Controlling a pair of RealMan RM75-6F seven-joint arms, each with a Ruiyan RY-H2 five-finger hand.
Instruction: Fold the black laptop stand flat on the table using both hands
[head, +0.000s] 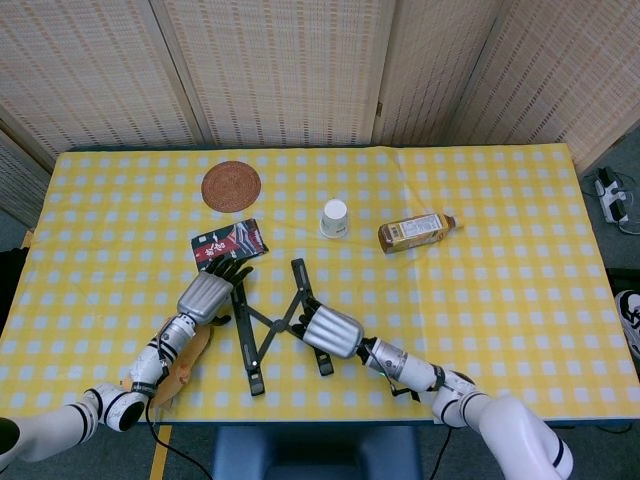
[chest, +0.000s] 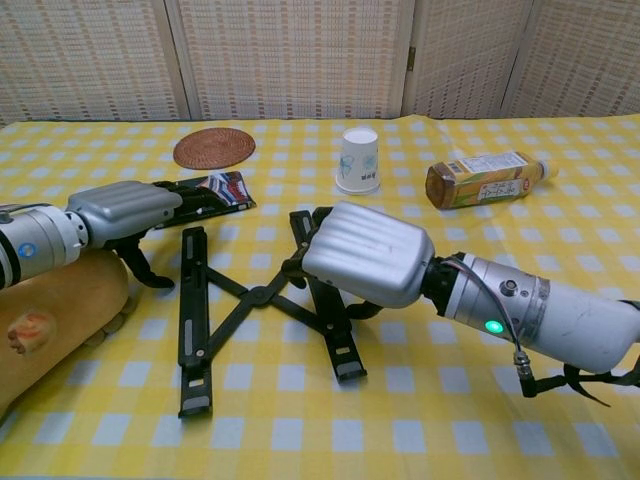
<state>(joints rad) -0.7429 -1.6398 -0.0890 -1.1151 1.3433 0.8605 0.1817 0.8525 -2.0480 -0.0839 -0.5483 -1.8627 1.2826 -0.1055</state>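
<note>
My right hand (chest: 365, 255) lies palm-down over the right rail of the stand (chest: 262, 295). Its fingers show past the front edge of the metal back of the hand in both views, but I cannot tell whether they are clamped on the rail or merely lying against it. My left hand (chest: 122, 210) hovers at the far end of the left rail, fingers (head: 231, 269) spread apart and reaching forward, thumb hanging down toward the cloth; I cannot tell whether it touches the rail, and it grips nothing.

The stand sits between the two hands, on the table (head: 480, 200) near its front edge. It is two long black rails joined by a crossed linkage with a pivot in the middle. Both rails run roughly front to back, far ends nearer each other than the near ends, which carry small lips pointing toward me. The right rail slants so that its near end lies further right.

To do this well, I judge the rails should be pushed toward each other evenly so the linkage scissors shut about its pivot. I would get the left hand firmly against the outside of its rail first, then press inward with both, keeping pressure low near the cloth so neither rail lifts or skids.

Beyond the left hand lie a dark packet (head: 229, 243) and a round mat (head: 231, 186); beyond the right, a cup (head: 335, 217) and a bottle (head: 415, 232) on its side. A bread roll (chest: 55, 310) lies under my left forearm.
</note>
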